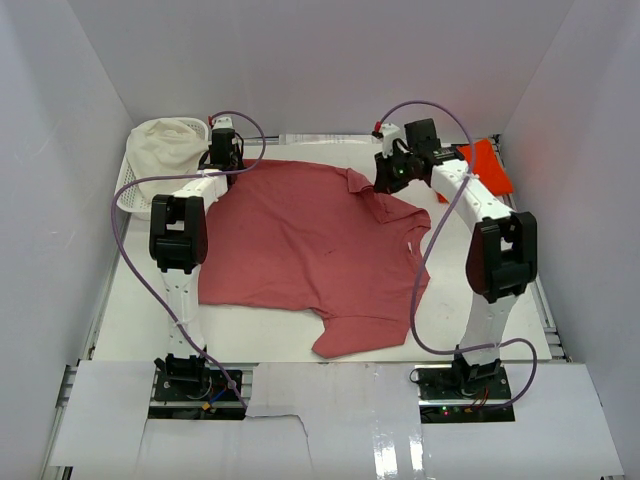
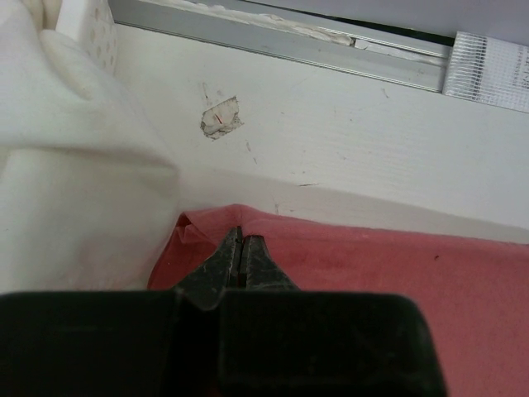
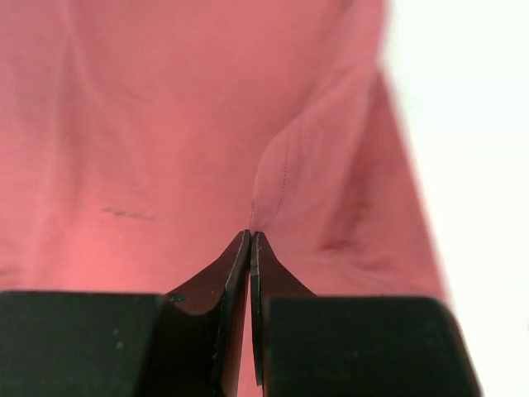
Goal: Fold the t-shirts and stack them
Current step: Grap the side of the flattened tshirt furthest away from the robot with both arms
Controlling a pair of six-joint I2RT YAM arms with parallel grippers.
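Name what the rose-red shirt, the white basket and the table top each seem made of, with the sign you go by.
The shirt looks like soft matte knit, likely cotton: it creases and shows a stitched seam. The basket is probably rigid white plastic: an open lattice wall. The table top is hard, matte white, perhaps painted board: scuffs and a chipped patch.

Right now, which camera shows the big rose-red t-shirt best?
The top external view: nearly the whole rose-red t-shirt lies spread on the table, its outline visible. The left wrist view shows only one edge of it; the right wrist view only a creased close-up.
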